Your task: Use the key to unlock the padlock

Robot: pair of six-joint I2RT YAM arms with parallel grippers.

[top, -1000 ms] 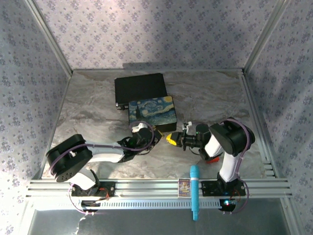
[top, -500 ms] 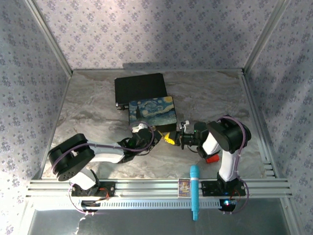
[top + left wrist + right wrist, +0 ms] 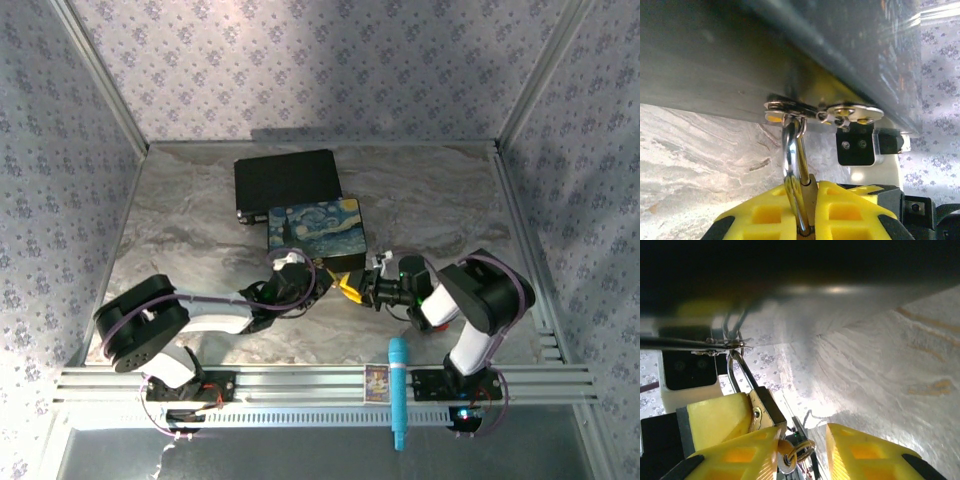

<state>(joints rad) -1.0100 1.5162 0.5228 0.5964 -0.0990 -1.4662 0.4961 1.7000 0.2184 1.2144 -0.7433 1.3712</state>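
The brass padlock (image 3: 814,192) hangs by its silver shackle (image 3: 793,160) from the hasp (image 3: 790,106) on the painted box (image 3: 315,226). My left gripper (image 3: 812,189) is shut on the padlock body, one yellow finger on each side. In the right wrist view the padlock (image 3: 765,407) shows beside the left gripper's yellow finger (image 3: 715,420). The key (image 3: 784,454), with its wire ring (image 3: 804,450), sticks out of the padlock's underside. My right gripper (image 3: 802,460) is open around it; the key head rests against one finger (image 3: 740,455), the other finger (image 3: 865,455) stands apart. Both grippers meet in front of the box, left gripper (image 3: 320,285) and right gripper (image 3: 354,288).
A flat black case (image 3: 286,181) lies behind the painted box. A blue pen (image 3: 397,392) and a small card (image 3: 376,382) sit on the front rail. The enclosure's frame posts and patterned walls close in the marble table (image 3: 440,200).
The right arm's elbow has swung out to the right and lower, covering most of the red block. The painted box has shifted slightly right. Both grippers stay at the padlock.
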